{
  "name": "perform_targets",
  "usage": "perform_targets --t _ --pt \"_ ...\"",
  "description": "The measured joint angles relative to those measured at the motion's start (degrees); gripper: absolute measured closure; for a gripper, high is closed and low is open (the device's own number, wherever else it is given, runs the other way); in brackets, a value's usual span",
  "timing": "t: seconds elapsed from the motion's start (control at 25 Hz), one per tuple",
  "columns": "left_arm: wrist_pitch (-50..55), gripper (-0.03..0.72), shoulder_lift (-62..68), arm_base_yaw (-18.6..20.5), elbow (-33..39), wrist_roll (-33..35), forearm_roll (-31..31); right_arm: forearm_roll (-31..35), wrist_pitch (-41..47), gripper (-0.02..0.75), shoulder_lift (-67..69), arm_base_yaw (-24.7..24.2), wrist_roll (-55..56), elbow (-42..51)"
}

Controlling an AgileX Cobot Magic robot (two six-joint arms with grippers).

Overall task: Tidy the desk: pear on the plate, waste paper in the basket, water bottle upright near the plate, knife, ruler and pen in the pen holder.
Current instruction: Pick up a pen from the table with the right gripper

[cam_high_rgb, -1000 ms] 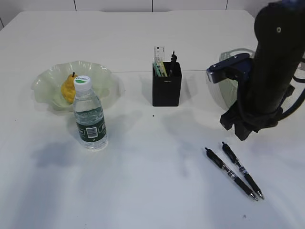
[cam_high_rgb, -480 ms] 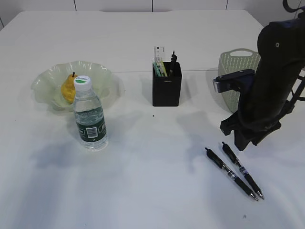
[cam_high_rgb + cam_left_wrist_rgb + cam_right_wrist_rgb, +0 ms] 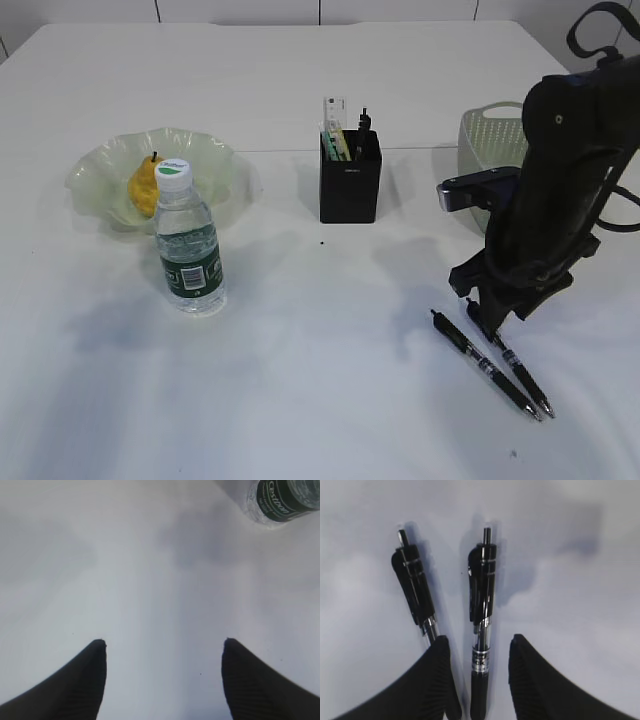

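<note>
Two black pens [image 3: 487, 367] [image 3: 512, 360] lie side by side on the white desk [image 3: 320, 380]. My right gripper [image 3: 485, 318] [image 3: 479, 637] is low over them and open, its fingers astride one pen [image 3: 482, 590] without touching it; the other pen [image 3: 415, 587] lies just outside the left finger. The pear [image 3: 145, 185] sits on the ruffled plate [image 3: 100, 170]. The water bottle [image 3: 188, 245] [image 3: 280, 500] stands upright beside it. The black pen holder [image 3: 350, 185] holds the clear ruler [image 3: 333, 112] and a yellow-green item; I cannot tell if that is the knife. My left gripper [image 3: 164, 642] hangs open over bare desk. No waste paper shows.
The sage-green basket [image 3: 485, 135] stands at the back right, partly hidden behind my right arm [image 3: 560, 190]. The desk's far edge runs along the top of the exterior view.
My right arm has come down and toward the front, bringing its gripper onto the upper ends of the pens and uncovering more of the basket. Nothing else has moved.
</note>
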Motion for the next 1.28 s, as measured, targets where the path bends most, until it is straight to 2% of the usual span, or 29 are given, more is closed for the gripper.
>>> perform_targets --t 1.28 --pt "-2.77 0.178 0.00 0.00 0.00 0.00 0.00 0.17 -5.31 0.442 4.82 0.00 1.32 0.00"
